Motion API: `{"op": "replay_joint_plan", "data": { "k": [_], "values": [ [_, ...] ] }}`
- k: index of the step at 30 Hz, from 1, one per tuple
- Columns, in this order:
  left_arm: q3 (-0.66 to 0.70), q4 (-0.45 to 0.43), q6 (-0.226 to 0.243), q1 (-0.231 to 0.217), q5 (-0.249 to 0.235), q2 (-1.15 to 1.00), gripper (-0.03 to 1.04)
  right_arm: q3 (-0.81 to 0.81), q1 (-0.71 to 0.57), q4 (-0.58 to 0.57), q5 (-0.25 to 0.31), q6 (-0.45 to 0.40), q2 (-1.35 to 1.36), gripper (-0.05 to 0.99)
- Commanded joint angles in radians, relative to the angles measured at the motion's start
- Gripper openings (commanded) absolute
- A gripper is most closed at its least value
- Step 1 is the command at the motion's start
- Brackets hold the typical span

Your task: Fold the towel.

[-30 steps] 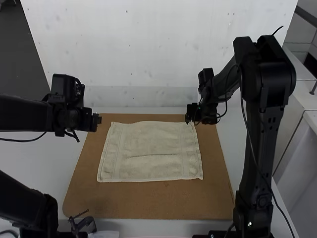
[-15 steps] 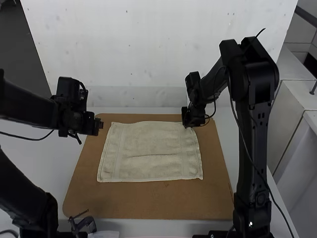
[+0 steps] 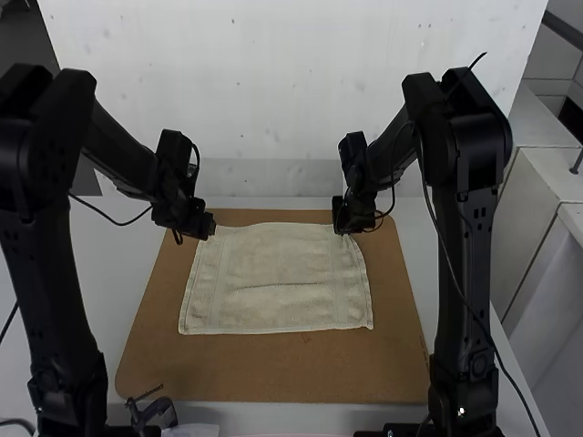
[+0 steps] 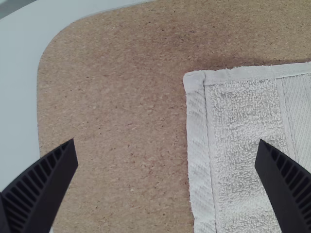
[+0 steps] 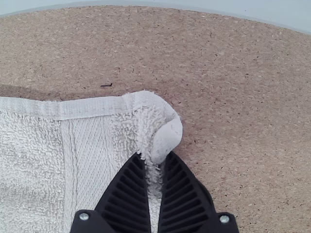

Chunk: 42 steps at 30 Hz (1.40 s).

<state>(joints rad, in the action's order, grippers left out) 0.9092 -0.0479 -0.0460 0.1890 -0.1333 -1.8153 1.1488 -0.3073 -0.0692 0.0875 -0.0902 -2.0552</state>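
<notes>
Black bit: at the near side, we see it (image 3: 159, 412) between 7 and 8 o'clock from the towel, near the left arm's base.
Left arm: we see it (image 3: 55, 246) rise at 8 to 9 o'clock and bend in over the table (image 3: 118, 282).
Right arm: we see it (image 3: 466, 264) rise at 3 to 4 o'clock and bend in likewise.
Board: brown, flat on the table, it (image 3: 273, 369) reaches out past the towel toward 6 o'clock.
Towel: pale, it (image 3: 273, 264) lies spread on the board, with a short crease just 6 o'clock of its middle. We see woven bands near its 3 and 9 o'clock sides.
Right gripper: at the towel's corner between 1 and 2 o'clock, we find it (image 3: 342, 228) pinching that corner. In its wrist view, the cloth bunches between the ribbed fingers (image 5: 129, 194) and curls over at their tips.
Speck: dark and thin, on the board (image 5: 106, 85) near the pinched corner.
Left gripper: at the towel's corner between 10 and 11 o'clock, it (image 3: 209, 227) has its fingers (image 4: 43, 187) spread wide. In its wrist view, we see the corner lying flat, unpinched.
</notes>
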Motion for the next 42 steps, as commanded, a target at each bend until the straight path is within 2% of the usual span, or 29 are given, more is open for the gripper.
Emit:
{"op": "replay_joint_plan", "data": {
  "k": [1, 4, 6, 9, 15, 17, 19, 20, 21, 22, 30, 42],
  "values": [
    [0.100, -0.036, -0.018, 0.003, -0.020, -0.068, 0.94, -0.024, 0.020, -0.009, 0.046, -0.009, -0.049, 0.02],
    [0.132, -0.063, -0.017, 0.004, -0.017, -0.107, 0.92, -0.032, 0.023, -0.003, 0.047, -0.005, -0.051, 0.02],
    [0.148, -0.072, -0.015, 0.015, 0.001, -0.130, 0.91, -0.035, 0.025, 0.003, 0.047, -0.003, -0.051, 0.02],
    [0.168, -0.078, -0.017, 0.018, 0.070, -0.156, 0.91, -0.040, 0.025, 0.009, 0.047, -0.002, -0.052, 0.02],
    [0.250, -0.175, -0.051, 0.010, 0.190, -0.231, 0.89, -0.055, 0.025, 0.022, 0.069, 0.000, -0.052, 0.02],
    [0.255, -0.179, -0.057, 0.009, 0.195, -0.248, 0.72, -0.060, 0.025, 0.023, 0.072, 0.001, -0.049, 0.02],
    [0.257, -0.178, -0.063, 0.007, 0.195, -0.262, 0.39, -0.066, 0.025, 0.023, 0.078, 0.001, -0.043, 0.02],
    [0.258, -0.179, -0.061, 0.007, 0.195, -0.268, 0.20, -0.067, 0.027, 0.023, 0.078, 0.003, -0.040, 0.02],
    [0.257, -0.179, -0.058, 0.007, 0.195, -0.271, 0.06, -0.069, 0.027, 0.023, 0.078, 0.001, -0.036, 0.02],
    [0.257, -0.179, -0.057, 0.009, 0.195, -0.271, 0.02, -0.070, 0.027, 0.025, 0.078, 0.001, -0.033, 0.02],
    [0.255, -0.202, -0.069, 0.020, 0.196, -0.246, 0.02, -0.070, 0.023, 0.051, 0.103, -0.003, -0.010, 0.02],
    [0.270, -0.248, -0.115, 0.010, 0.195, -0.099, 0.02, -0.086, 0.017, 0.174, 0.124, -0.040, 0.087, 0.02]
  ]
}}
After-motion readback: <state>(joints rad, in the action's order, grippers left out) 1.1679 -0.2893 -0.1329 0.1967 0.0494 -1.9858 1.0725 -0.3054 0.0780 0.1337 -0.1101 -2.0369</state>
